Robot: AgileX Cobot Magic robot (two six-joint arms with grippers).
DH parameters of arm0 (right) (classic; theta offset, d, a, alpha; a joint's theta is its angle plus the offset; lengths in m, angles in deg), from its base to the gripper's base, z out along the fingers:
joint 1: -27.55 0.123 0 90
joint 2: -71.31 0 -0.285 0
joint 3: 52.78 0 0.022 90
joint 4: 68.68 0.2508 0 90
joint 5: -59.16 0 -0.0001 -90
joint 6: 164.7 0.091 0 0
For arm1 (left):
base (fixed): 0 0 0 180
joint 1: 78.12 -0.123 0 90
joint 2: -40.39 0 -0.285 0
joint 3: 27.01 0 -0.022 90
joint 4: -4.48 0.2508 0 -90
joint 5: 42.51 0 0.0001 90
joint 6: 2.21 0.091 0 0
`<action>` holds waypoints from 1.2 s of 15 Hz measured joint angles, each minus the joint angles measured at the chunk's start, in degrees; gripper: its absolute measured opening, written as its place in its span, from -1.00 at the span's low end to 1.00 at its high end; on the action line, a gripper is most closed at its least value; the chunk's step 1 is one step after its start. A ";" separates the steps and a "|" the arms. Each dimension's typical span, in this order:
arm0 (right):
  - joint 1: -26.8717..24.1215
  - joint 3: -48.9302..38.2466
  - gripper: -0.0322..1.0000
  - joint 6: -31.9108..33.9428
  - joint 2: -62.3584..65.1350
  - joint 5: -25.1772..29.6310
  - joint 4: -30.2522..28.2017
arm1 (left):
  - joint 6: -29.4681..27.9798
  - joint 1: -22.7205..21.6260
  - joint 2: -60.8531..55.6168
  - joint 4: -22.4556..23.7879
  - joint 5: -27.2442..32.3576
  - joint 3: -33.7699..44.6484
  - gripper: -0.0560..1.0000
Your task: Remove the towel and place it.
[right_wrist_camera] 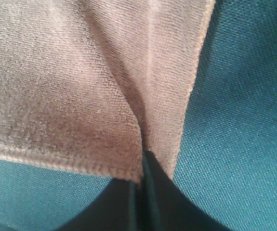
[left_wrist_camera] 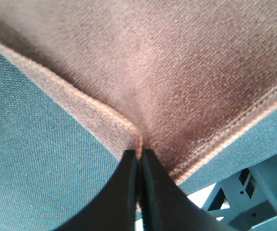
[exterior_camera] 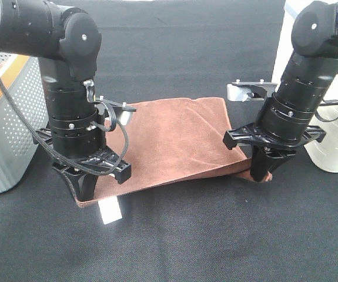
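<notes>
We see the square reddish-brown terry towel (exterior_camera: 177, 141) stretched over the black cloth counter (exterior_camera: 216, 235), left pincer (exterior_camera: 84, 191) clamped on its seven-o'clock corner, right pincer (exterior_camera: 262, 170) clamped on its four-o'clock corner.

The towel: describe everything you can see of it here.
The towel is a reddish-brown, roughly square cloth of short fuzzy pile with a stitched hem and a white tag at its near left corner. It lies spread over the black table cover, creased toward the right. The left gripper and right gripper each pinch a near corner, shut on the hem.
</notes>
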 joint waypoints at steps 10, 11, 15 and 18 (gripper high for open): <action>0.00 0.00 0.57 0.00 0.00 5.73 0.80 | 0.00 0.00 0.00 0.29 0.17 0.00 0.32; 0.00 0.00 0.58 0.00 0.00 6.99 0.80 | 0.00 0.00 -0.06 0.29 0.29 0.00 0.34; 0.00 0.00 0.58 -0.34 3.50 8.82 0.80 | 0.00 0.00 -5.56 0.63 0.29 0.29 0.35; 0.00 0.92 0.58 -0.69 11.17 9.11 1.55 | 0.00 0.00 -13.52 2.58 0.29 0.29 0.35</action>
